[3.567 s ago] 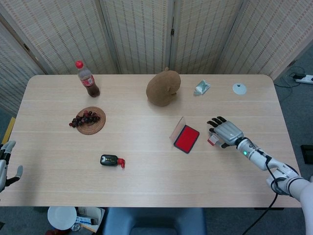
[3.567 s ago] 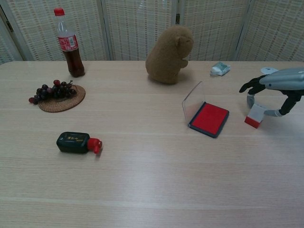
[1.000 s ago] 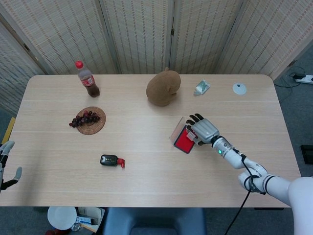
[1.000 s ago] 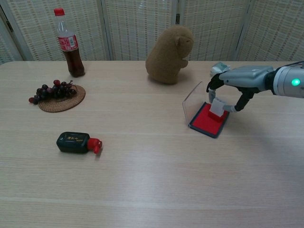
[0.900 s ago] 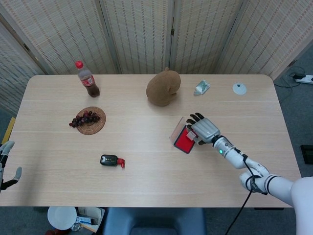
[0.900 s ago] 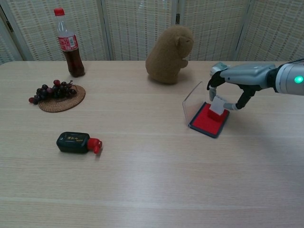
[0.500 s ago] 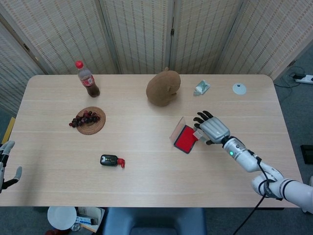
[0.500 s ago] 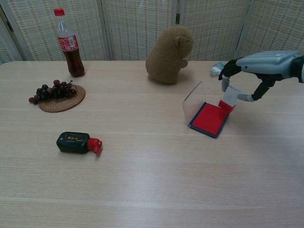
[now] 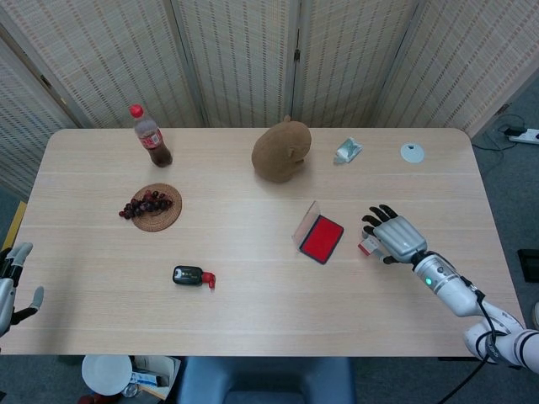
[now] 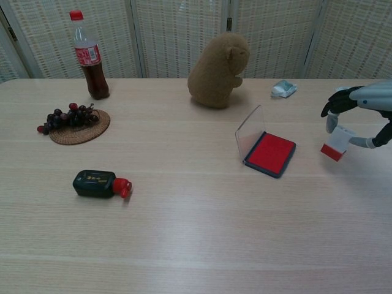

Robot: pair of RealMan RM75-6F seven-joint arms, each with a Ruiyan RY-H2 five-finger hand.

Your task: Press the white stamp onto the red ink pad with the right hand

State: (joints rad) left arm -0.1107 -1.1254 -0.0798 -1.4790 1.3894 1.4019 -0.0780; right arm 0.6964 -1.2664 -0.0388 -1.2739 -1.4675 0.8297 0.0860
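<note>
At the far left edge of the head view, the robot's grey left hand (image 9: 13,282) hovers above the level of the pale wooden table (image 9: 253,320), fingers apart and holding nothing. Along the table from left to right stand a red-capped cola bottle (image 10: 87,55), a bunch of dark grapes on a round woven coaster (image 10: 75,121), a small dark green ink bottle with a red cap lying on its side (image 10: 101,184), and a brown plush toy (image 10: 217,69). Right of centre sits the red ink pad in its dark case (image 10: 269,153), its clear lid propped open on the left side. Well apart from it, further right, the silver right hand (image 10: 361,116) pinches the small white stamp with a red base (image 10: 336,143) between thumb and a finger, the red face tilted down and just above the table; the other fingers are spread.

The stamp looks a light, rigid plastic block, unlikely to deform, though its smooth white sides could slip or twist in a narrow pinch. The upper white body, where it is gripped, seems the sensible hold, keeping fingers clear of the red face. The pad looks light too and may slide under an off-centre press.
</note>
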